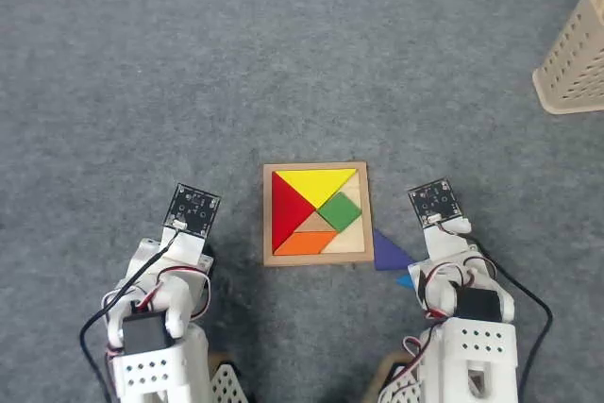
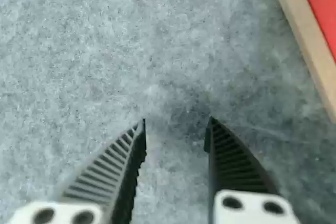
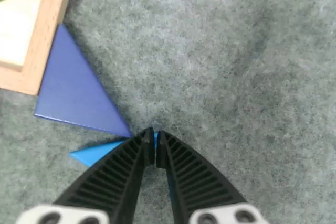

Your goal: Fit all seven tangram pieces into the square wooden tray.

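The right hand (image 3: pixel 155 139) is pinched almost closed on a corner of the light blue piece (image 3: pixel 97 153), which lies on the grey bench (image 1: pixel 142 92). Just beside it, the purple triangle (image 3: pixel 76 93) touches the rim of the wooden tray (image 3: pixel 50 30). The tray holds a yellow triangle (image 1: pixel 316 186), a red triangle (image 1: pixel 286 209), a green square (image 1: pixel 340 211) and an orange piece (image 1: pixel 304 243). The left hand (image 2: pixel 176 129) hangs over the bench with fingers spread, near the tray's other side.

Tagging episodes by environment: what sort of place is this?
Probably a lab bench robot setup: grey felt-like mat, square wooden tray of tangram pieces, beige slotted basket at the edge.
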Robot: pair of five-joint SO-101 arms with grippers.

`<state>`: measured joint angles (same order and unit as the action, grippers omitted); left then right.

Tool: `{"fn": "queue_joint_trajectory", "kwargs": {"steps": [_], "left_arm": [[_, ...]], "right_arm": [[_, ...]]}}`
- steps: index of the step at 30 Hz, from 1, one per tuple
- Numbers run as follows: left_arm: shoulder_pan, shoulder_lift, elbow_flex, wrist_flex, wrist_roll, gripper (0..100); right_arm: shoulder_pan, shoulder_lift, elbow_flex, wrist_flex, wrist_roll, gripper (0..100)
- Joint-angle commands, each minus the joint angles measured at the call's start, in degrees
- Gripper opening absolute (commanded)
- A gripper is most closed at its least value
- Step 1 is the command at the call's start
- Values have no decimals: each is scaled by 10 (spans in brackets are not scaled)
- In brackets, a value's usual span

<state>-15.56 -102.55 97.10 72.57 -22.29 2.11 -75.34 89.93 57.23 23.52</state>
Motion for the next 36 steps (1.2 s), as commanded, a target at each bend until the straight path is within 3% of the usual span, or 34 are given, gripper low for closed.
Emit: {"fn": "queue_joint_trajectory", "kwargs": {"steps": [1,36], "left_arm": [[0,-5,-4,2,4,176],[0,-5,-4,2,4,176]], "right_arm": [[1,-5,-3,-11,4,6],[5,-5,-5,-19,29,6]]}}
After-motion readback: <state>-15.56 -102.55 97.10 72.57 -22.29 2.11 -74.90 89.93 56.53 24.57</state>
